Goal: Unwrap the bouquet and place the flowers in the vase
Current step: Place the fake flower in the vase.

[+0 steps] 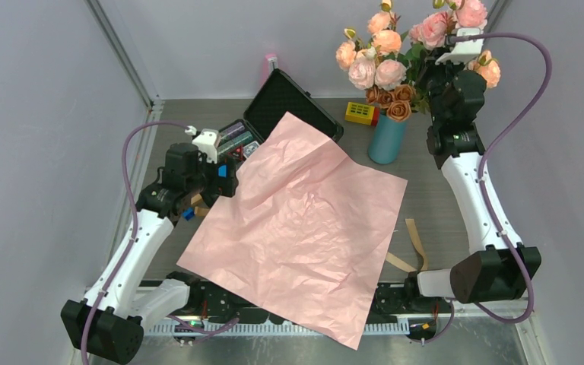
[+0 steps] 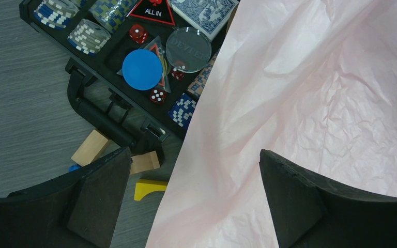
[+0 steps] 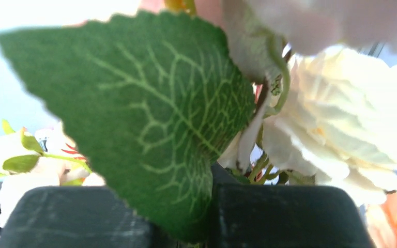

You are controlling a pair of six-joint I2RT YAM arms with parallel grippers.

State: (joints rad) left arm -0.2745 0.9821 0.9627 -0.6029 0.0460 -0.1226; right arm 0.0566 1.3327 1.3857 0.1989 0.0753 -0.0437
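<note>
Now the flowers (image 3: pixel 336 134) hang by the vase (image 1: pixel 386 141), wrap already off.
The right end effector (image 3: pixel 210 212) is pinched almost closed on the flowers' stems, a green leaf caught between its fingers. It holds them high and just right of the vase, likely so the long stems can clear the rim. A larger bunch of roses (image 1: pixel 380 65) crowds the space directly above the vase, so the way in looks tight. The pink paper (image 1: pixel 304 220) lies flat on the desk (image 1: pixel 426 198) left of the vase, the tan ribbon (image 1: pixel 415 242) to the right of it. The left end effector (image 2: pixel 192 170), spread wide and empty, hovers over the paper's far-left edge, probably parked clear.
</note>
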